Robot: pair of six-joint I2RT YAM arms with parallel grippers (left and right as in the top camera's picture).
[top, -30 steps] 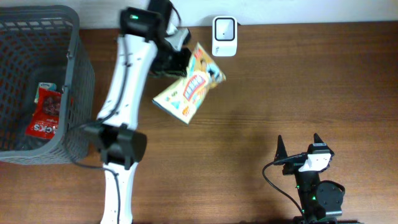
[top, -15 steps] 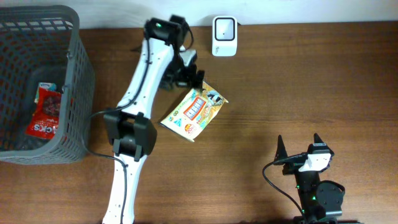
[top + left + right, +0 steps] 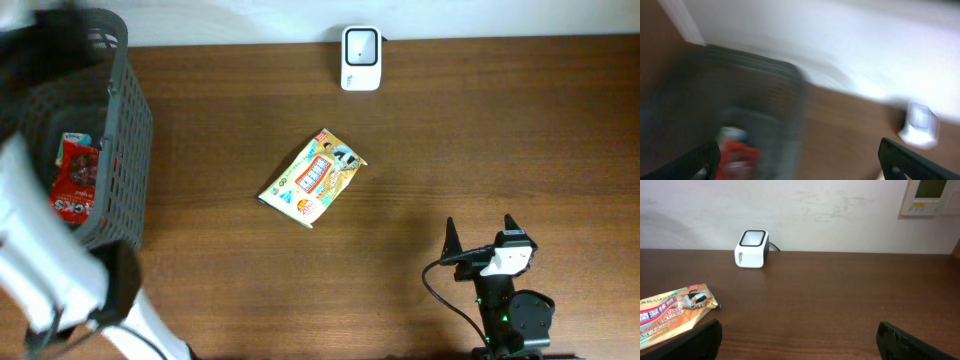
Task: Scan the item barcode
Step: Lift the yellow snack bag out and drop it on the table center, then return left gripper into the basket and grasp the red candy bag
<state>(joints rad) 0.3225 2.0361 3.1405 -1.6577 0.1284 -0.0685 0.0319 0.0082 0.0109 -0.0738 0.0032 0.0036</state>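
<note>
The item, a yellow snack packet [image 3: 313,177], lies flat and alone on the wooden table, printed face up; its end shows at the left of the right wrist view [image 3: 670,312]. The white barcode scanner [image 3: 360,45] stands at the back edge, beyond the packet. My left arm [image 3: 40,230] is a white blur at the far left by the basket. In the left wrist view, the left gripper [image 3: 799,155] is open and empty, looking at the basket and the scanner [image 3: 917,122]. The right gripper [image 3: 482,235] rests open and empty at the front right.
A grey mesh basket [image 3: 125,150] stands at the left with a red packet [image 3: 75,180] inside, both blurred in the left wrist view. A wall runs behind the table, with a control panel [image 3: 930,197] on it.
The left gripper opened and let go of the yellow packet, which now lies on the table. The left arm swung fast to the left, over by the basket. The right arm stayed still.
</note>
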